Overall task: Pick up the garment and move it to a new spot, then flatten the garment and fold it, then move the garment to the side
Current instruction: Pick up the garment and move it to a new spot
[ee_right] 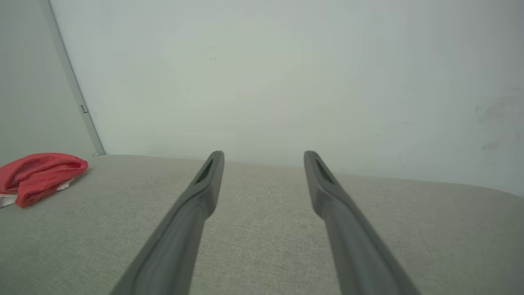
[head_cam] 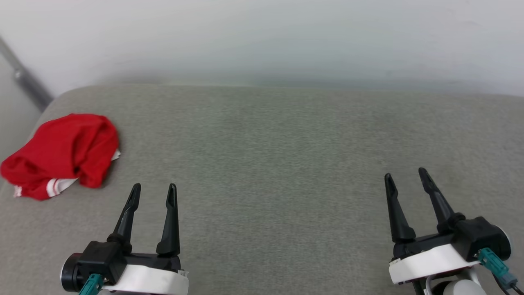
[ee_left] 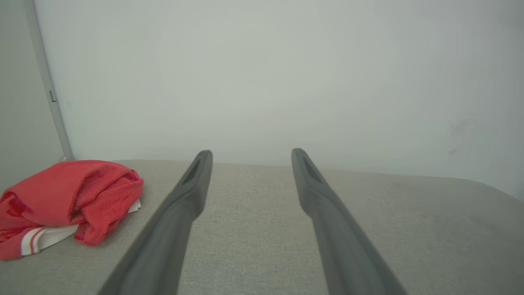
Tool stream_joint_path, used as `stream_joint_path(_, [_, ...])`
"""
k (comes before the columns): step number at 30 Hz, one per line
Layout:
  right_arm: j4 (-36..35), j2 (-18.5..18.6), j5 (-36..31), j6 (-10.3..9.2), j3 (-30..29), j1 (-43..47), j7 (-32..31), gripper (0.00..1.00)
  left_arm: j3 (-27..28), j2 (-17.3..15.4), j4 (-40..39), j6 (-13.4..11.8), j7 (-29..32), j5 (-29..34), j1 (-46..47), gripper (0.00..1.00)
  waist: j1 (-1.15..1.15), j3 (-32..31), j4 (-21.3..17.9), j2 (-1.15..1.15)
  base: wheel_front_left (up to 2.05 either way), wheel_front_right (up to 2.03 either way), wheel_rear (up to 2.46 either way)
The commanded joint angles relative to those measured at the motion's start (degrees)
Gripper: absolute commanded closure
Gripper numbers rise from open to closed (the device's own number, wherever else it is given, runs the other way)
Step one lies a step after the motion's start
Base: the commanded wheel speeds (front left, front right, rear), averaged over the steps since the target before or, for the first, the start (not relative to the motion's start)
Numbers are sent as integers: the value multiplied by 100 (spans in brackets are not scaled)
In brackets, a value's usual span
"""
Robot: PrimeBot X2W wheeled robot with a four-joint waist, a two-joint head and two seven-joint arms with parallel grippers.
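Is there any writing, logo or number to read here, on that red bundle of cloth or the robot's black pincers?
No text can be read.
The crumpled red garment with white striped trim lies bunched on the grey fabric surface; its visible folds show no lettering.
The open left gripper and open right gripper, with dark fingers, bear no legible marking.

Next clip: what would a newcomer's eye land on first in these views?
A crumpled red garment with white striped trim lies at the left edge of the grey fabric-covered surface. The dark, long-fingered left gripper and right gripper stand open and empty at the bottom of the head view, apart from it.
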State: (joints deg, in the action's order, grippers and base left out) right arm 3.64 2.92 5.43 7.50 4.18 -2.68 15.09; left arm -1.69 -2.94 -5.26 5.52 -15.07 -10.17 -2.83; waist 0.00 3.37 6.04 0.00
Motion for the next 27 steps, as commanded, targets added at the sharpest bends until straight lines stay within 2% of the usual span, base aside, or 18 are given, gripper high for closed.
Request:
stream_joint_path(1, [-16,-7,34,-2,12,51,12,0,5,8,-18,-11,-15,26,-47,0,0,-30,211,0,0,0,0])
stream_joint_path(18, [-3,-7,154,-2,389,190,12,0,151,8,-119,-85,-16,196,-279,0,0,-232,1564,0,0,0,0])
stream_joint_path(27, [-5,-7,176,-2,437,184,12,0,172,9,-212,-57,-16,256,-359,0,0,-251,1936,0,0,0,0])
